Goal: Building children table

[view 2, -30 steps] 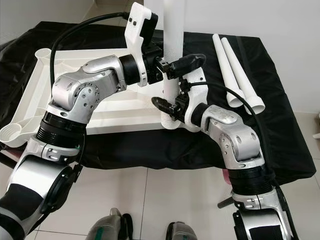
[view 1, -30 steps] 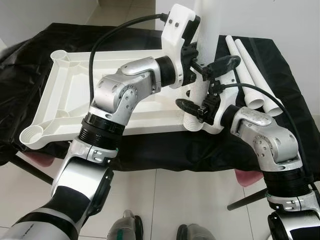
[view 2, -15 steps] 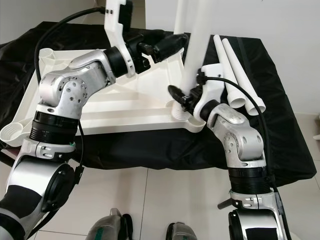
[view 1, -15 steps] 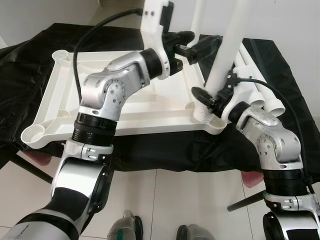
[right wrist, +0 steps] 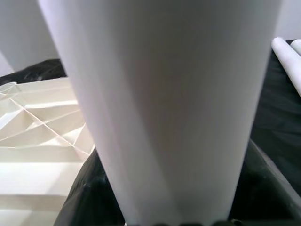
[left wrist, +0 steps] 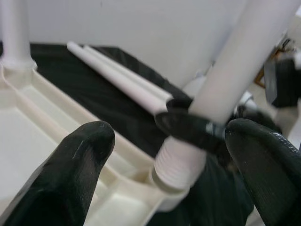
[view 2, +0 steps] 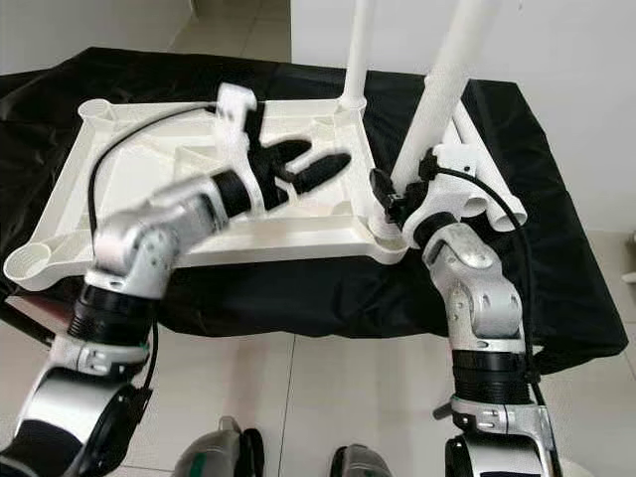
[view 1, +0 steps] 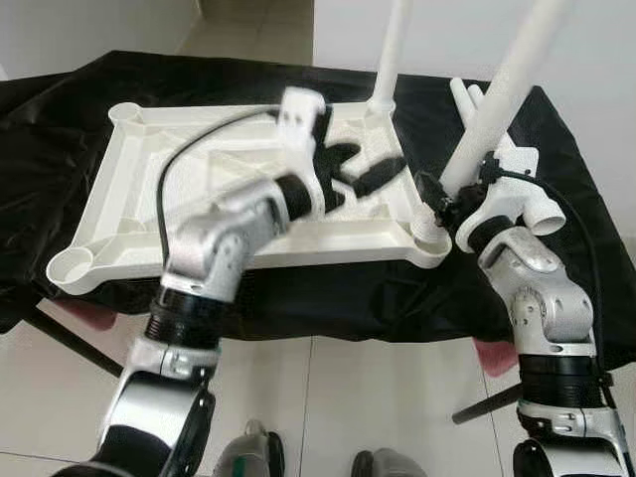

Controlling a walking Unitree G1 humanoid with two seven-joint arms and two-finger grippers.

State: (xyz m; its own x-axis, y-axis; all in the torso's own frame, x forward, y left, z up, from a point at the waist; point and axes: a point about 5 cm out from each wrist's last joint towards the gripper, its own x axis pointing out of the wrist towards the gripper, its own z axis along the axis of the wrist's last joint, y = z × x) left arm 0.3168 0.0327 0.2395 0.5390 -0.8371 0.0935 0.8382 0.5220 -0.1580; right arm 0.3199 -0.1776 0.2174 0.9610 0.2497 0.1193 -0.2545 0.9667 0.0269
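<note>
Two loose legs (view 1: 467, 99) lie on black cloth (view 1: 556, 129) beside tabletop (view 1: 139, 199). Right gripper (view 1: 437, 199) pinching tilted leg (view 1: 492, 109) at near right corner socket, long axis leaning up-right. Left gripper (view 1: 363, 169) spread above tabletop. Far right leg (view 1: 388, 60) upright.

A black cloth (view 1: 60, 109) covered the work surface, draped over its edges and rumpled at the far left corner. Beneath it, dark slanted support legs (view 1: 62, 340) reached down to the floor on the left and on the right (view 1: 487, 402), with something reddish (view 1: 494, 356) tucked just under the cloth's hem (what it was could not be made out). The floor (view 1: 388, 397) was of pale glossy tiles, and a white wall (view 1: 447, 35) stood behind.
</note>
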